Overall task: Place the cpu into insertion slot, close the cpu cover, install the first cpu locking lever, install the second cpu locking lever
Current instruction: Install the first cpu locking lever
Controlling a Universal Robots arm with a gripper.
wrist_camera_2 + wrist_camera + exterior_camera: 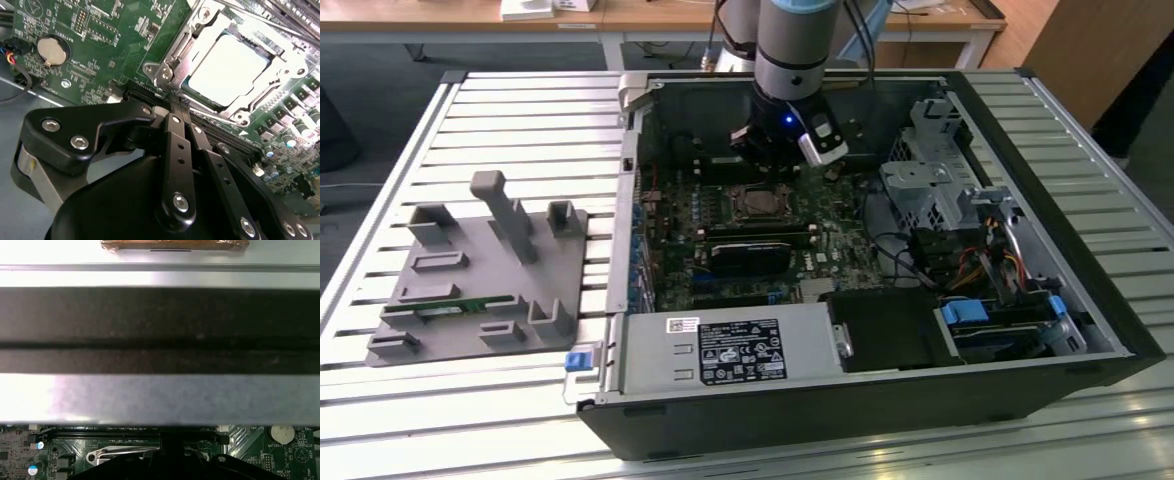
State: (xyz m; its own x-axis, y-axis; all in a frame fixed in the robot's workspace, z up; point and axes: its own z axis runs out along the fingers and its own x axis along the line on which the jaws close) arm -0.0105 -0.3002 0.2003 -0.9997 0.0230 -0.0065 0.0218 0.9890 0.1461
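Slatted metal table, open black computer case on it, grey fixture plate just beside the case

In the exterior view, the computer case takes the centre and right of the frame, with a fixture tray at its left on the slatted table. Inside the case, the gripper is just above the insertion slot and the graphics card just below it. In the second wrist view, the cpu lies in the insertion slot.

The cpu is pale silvery-grey, the cpu cover silver, the circuit board green, the gripper black.
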